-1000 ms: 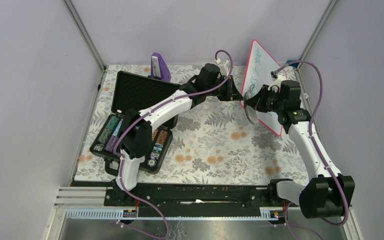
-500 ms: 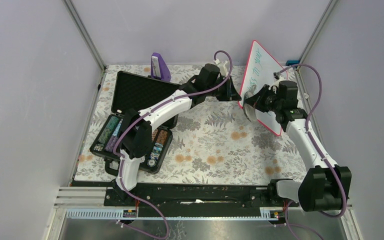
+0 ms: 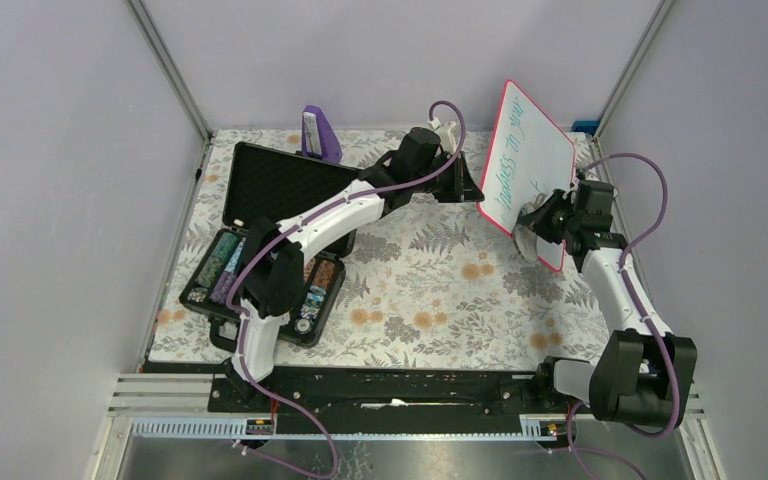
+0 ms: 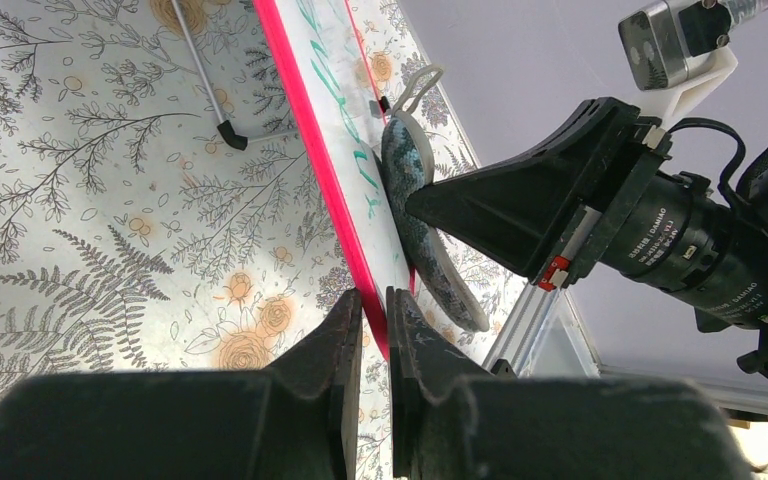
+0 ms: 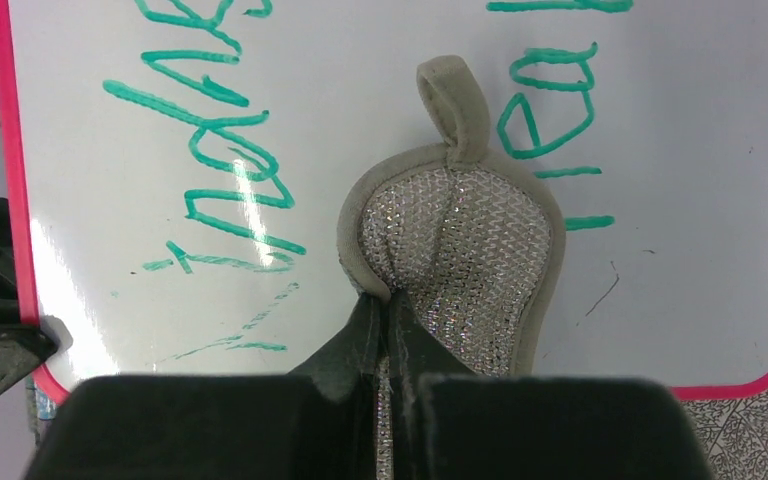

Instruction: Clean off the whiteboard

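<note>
Toward the far right corner of the desk, the whiteboard [image 3: 527, 160] stands on edge with its written face turned to the right arm. You hold it by its red-pink rim: the left gripper [image 4: 374, 305] has its jaws clamped on that thin border. Treat the board as light, stiff and glossy. With one pinch at the rim it will likely pivot or slip if you push hard, so keep the wiping pressure close to that grip. Whether its lower corner rests on the desk, you cannot tell.

The right gripper [image 5: 386, 312] has its jaws shut tight on the middle of a scrubbing pad [image 5: 465, 255], soft and mesh-faced, lying flat against the board among the green writing [image 5: 222, 150]. Being floppy, it will probably fold rather than scrape.

By the left edge of the desk a black case [image 3: 282, 183] lies open, its tray packed with rows of small coloured pieces, too small to identify.
</note>
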`<move>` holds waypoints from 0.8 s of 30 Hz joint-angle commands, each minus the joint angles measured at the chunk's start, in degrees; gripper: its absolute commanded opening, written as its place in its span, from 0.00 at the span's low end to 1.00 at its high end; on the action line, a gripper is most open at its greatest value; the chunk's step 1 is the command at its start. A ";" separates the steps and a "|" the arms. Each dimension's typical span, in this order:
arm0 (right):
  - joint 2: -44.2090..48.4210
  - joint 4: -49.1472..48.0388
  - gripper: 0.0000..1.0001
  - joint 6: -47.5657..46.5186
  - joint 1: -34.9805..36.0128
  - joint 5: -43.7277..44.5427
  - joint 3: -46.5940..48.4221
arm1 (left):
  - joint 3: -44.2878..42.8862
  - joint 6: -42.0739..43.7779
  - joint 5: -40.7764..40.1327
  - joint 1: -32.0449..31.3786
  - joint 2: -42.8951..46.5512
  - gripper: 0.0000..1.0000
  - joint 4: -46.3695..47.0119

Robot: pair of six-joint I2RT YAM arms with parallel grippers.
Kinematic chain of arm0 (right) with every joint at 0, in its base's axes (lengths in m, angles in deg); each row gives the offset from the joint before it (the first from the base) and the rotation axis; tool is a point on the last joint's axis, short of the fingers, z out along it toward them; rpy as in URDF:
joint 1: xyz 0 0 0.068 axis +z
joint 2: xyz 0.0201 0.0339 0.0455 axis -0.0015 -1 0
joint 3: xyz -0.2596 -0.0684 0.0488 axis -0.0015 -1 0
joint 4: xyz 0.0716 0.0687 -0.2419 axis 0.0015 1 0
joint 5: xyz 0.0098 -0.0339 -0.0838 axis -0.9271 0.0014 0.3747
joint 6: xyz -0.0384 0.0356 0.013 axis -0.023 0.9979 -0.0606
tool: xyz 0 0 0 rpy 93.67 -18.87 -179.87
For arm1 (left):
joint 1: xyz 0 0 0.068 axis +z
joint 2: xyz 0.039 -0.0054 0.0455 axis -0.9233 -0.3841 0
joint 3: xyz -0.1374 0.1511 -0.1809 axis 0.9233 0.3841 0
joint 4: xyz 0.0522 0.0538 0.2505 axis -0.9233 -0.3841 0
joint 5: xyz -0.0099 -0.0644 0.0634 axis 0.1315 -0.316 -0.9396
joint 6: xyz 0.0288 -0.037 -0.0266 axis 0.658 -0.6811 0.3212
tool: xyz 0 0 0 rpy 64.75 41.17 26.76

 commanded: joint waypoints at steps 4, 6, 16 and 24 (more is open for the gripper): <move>1.45 -1.14 0.00 -3.08 2.99 -10.26 2.85 | -2.21 1.07 0.59 -1.50 1.19 0.00 3.40; 1.01 -1.35 0.00 -2.63 7.75 -9.51 5.26 | -2.31 1.00 0.63 -1.57 1.11 0.00 3.32; 1.01 -4.83 0.00 3.02 14.47 -7.07 4.82 | -2.77 1.15 0.23 -2.10 1.26 0.00 3.32; -0.69 2.47 0.00 -1.43 2.03 -1.16 -0.42 | -2.41 1.15 -0.23 -2.11 1.52 0.00 3.30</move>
